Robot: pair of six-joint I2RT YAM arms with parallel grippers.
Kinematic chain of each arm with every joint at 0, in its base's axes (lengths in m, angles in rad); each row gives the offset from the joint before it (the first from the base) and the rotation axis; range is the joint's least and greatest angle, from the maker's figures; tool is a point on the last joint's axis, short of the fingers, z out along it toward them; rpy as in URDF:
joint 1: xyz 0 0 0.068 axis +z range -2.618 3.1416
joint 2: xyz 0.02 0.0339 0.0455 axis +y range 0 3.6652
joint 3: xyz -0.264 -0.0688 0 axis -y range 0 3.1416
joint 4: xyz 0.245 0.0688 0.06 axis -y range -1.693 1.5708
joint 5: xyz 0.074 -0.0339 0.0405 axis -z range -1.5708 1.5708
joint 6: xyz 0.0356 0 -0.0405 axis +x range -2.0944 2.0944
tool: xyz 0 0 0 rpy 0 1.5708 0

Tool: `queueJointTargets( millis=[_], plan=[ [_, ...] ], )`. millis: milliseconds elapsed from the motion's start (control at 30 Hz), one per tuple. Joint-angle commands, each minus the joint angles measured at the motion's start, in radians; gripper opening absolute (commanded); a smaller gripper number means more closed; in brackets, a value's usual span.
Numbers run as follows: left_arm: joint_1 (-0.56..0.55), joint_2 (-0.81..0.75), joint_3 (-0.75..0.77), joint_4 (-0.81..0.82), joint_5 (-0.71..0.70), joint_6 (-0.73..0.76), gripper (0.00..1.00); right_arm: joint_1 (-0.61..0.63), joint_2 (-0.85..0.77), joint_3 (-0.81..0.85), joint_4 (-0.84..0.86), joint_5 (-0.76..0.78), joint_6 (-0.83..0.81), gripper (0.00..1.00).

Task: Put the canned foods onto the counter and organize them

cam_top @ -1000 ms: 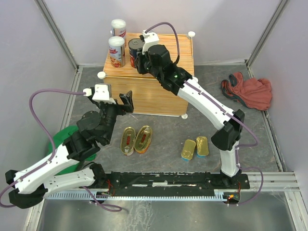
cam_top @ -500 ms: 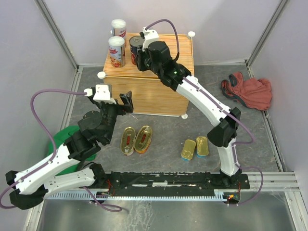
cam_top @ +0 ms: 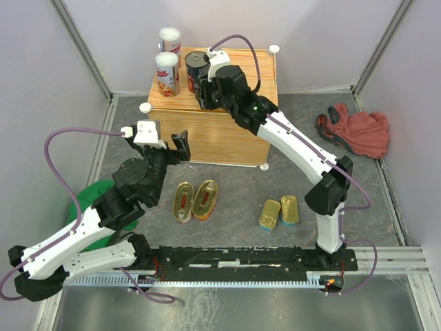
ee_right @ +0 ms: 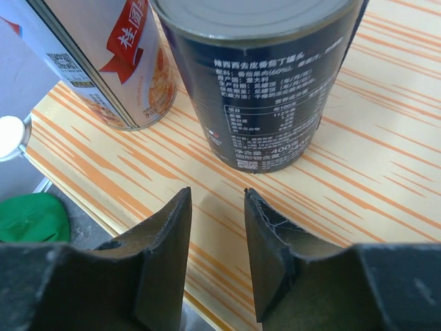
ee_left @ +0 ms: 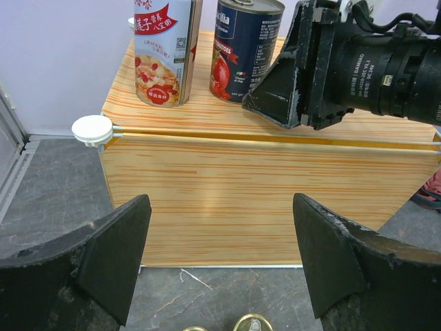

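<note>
Left gripper — jaws spread wide, empty — hovers facing the near wall of the counter. On the counter's far-left top stand the tall cans. To their right is the dark tin, just beyond the right gripper, whose fingers are narrowly parted and hold nothing.

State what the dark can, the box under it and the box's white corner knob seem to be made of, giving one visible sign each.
Dark can: likely metal, since its grey lid is dully shiny, under a glossy printed label.
Box: looks like wood or a wood-print laminate, smooth with a striped light grain.
Knob: probably plastic, being plain white, smooth and matte.
</note>
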Motion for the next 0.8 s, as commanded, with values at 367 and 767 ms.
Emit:
queueJointTargets(
  millis=[367, 767],
  plan=[
    [0.010, -0.010, 0.009, 0.018, 0.003, 0.009, 0.90, -0.051, -0.016, 0.092, 0.005, 0.047, -0.028, 0.53],
    [0.046, 0.012, 0.017, 0.025, 0.035, 0.011, 0.90, -0.084, 0.096, 0.241, -0.016, -0.071, -0.023, 0.54]
  ],
)
